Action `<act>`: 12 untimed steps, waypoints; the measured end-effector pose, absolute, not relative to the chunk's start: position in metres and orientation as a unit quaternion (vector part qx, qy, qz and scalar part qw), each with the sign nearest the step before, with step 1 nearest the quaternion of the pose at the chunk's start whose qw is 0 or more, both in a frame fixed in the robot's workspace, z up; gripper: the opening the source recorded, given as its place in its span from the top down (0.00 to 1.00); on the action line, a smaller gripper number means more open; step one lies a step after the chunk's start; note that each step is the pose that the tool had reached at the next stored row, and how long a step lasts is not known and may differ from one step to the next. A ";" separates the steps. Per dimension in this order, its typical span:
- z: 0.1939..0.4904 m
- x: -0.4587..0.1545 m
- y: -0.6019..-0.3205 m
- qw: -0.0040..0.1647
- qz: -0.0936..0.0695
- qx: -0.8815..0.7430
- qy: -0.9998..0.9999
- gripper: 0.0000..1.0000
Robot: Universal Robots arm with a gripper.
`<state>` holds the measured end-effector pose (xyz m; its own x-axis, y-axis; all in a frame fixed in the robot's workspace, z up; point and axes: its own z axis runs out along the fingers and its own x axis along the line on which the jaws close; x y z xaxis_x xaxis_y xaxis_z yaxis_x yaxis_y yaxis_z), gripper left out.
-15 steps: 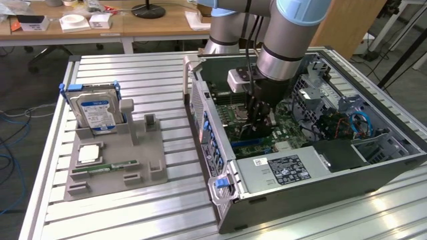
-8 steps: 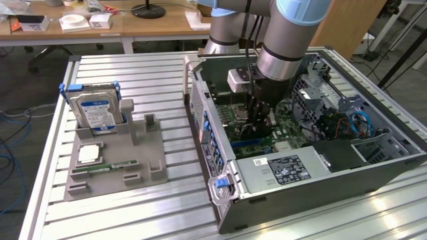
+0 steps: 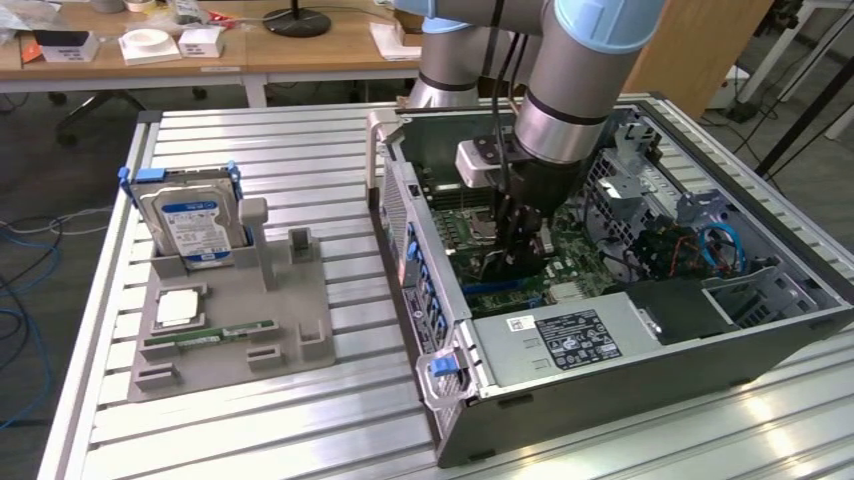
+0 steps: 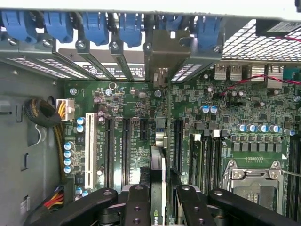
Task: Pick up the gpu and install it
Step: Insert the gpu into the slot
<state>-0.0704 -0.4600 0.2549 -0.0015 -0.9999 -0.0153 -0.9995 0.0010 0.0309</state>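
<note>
The gpu (image 4: pixel 158 176) stands edge-on between my fingers in the wrist view, a thin dark card pointing down at the motherboard's expansion slots (image 4: pixel 126 146). Its silver end bracket (image 4: pixel 162 52) reaches to the case's rear slot openings, among the blue latches (image 4: pixel 94 23). My gripper (image 4: pixel 160 209) is shut on the card, one black finger (image 4: pixel 136 207) on each side. In the exterior view the gripper (image 3: pixel 514 255) hangs straight down inside the open computer case (image 3: pixel 747 330), just above the motherboard (image 3: pixel 574 255). Whether the card's edge touches a slot is hidden.
A hard drive (image 3: pixel 194 220) with a blue-white label stands in the grey fixture (image 3: pixel 227 350) on the exterior view's left, with a memory stick (image 3: pixel 211 335) and a processor chip (image 3: pixel 180 308). Inside the case are the power supply (image 3: pixel 561 340), cables (image 3: pixel 714 250) and the processor socket (image 4: pixel 256 183).
</note>
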 end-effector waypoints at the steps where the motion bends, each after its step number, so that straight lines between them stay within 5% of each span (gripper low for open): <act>1: 0.255 -0.070 -0.460 0.006 -0.016 0.707 -0.707 0.74; 12: 0.249 -0.070 -0.460 0.006 -0.016 0.707 -0.707 0.74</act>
<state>-0.0703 -0.4601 0.2486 -0.0013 -0.9999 -0.0139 -0.9995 0.0008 0.0309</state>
